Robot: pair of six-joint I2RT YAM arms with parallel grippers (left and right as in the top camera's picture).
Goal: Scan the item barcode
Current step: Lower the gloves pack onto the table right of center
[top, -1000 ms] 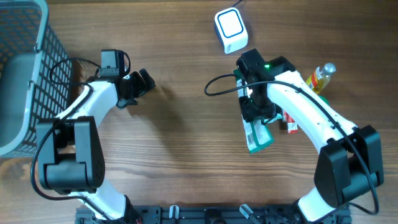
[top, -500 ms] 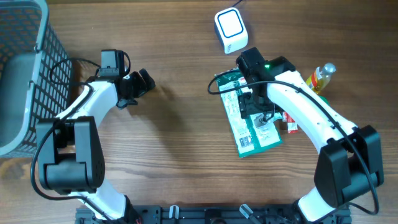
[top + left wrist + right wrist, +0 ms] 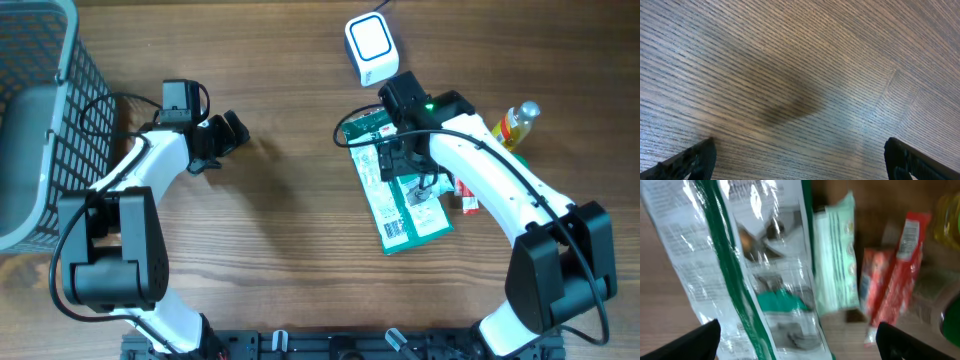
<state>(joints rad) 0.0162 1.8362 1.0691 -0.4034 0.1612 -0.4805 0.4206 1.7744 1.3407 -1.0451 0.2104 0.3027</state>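
The left gripper [image 3: 232, 130] and right gripper [image 3: 408, 172] both gape, the green packet [image 3: 395, 215] lying flat on the table [image 3: 300, 260] under the right one, near the scanner [image 3: 371, 47], so a pinch could slip off its glossy film.

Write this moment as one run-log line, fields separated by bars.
left gripper: open, over bare table | right gripper: open above green packet | packet: flat, near scanner

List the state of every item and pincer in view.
green packet: flat on table, not gripped
right pincer: open, above green packet
left pincer: open, empty
scanner: on table, untouched
bottle: standing upright
red packet: lying flat
basket: upright, far left
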